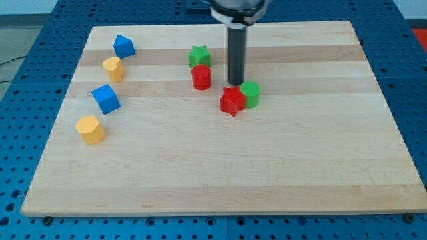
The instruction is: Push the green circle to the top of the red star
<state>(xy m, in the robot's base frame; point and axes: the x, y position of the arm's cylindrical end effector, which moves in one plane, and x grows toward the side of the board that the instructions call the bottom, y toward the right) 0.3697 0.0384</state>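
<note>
My tip is the blunt lower end of a straight, dark, smooth rod that comes down from a wider black housing at the view's top. It is no pincer: it has no jaws to open or close, and it holds nothing. The tip stands on the board just above the red star and just to the upper left of the green circle; whether it touches either block I cannot tell.

The green circle is a short, glossy cylinder with a flat top. It sits at the star's upper right, pressed against it, a little right of the board's middle. The red star is a low, pointed block of the same shiny plastic look.

To the left of the rod stands a red cylinder, upright, and just above it, close or touching, a green star.

Well apart, at the view's left, four more blocks lie in a loose column: a blue block with angled faces at the top, a yellow block just below it, a blue cube lower, and a six-sided yellow block lowest.

The board is pale wood with visible grain in lengthwise planks. It rests on a blue perforated table.
</note>
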